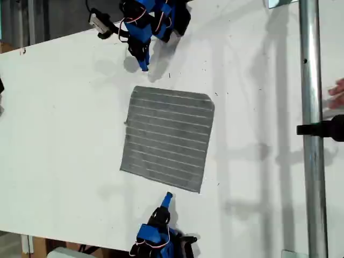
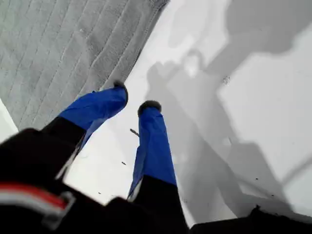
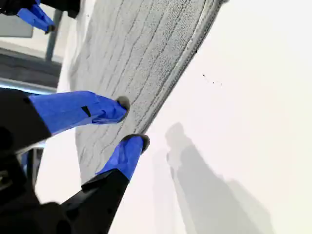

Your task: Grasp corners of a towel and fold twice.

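- Holding the jaws of my first gripper [image 2: 134, 97] slightly spread, with nothing between the dark tips.
- Hovering those tips over bare white table [image 2: 253, 122], just short of the towel [image 2: 58, 48], near one of its corners [image 2: 160, 4].
- Showing, in the exterior view, my first gripper [image 1: 144, 65] pointing down from the top edge, a little apart from the towel's upper edge near its left end.
- Keeping the jaws of my second gripper [image 3: 130, 122] parted, pinching nothing.
- Holding both fingertips [image 3: 122, 103] over the table, just short of the towel's [image 3: 141, 48] bound edge.
- Sitting, in the exterior view, with my second gripper [image 1: 168, 198] just beside the towel's lower edge, towards its right corner.
- Lying flat and unfolded, the grey striped towel [image 1: 167, 137] in the middle of the table [image 1: 64, 134], between the two arms.
- Standing at the exterior view's right, a metal pole [image 1: 310, 161] with a black clamp [image 1: 325, 129], and a person's hand [image 1: 337, 92] at the edge.
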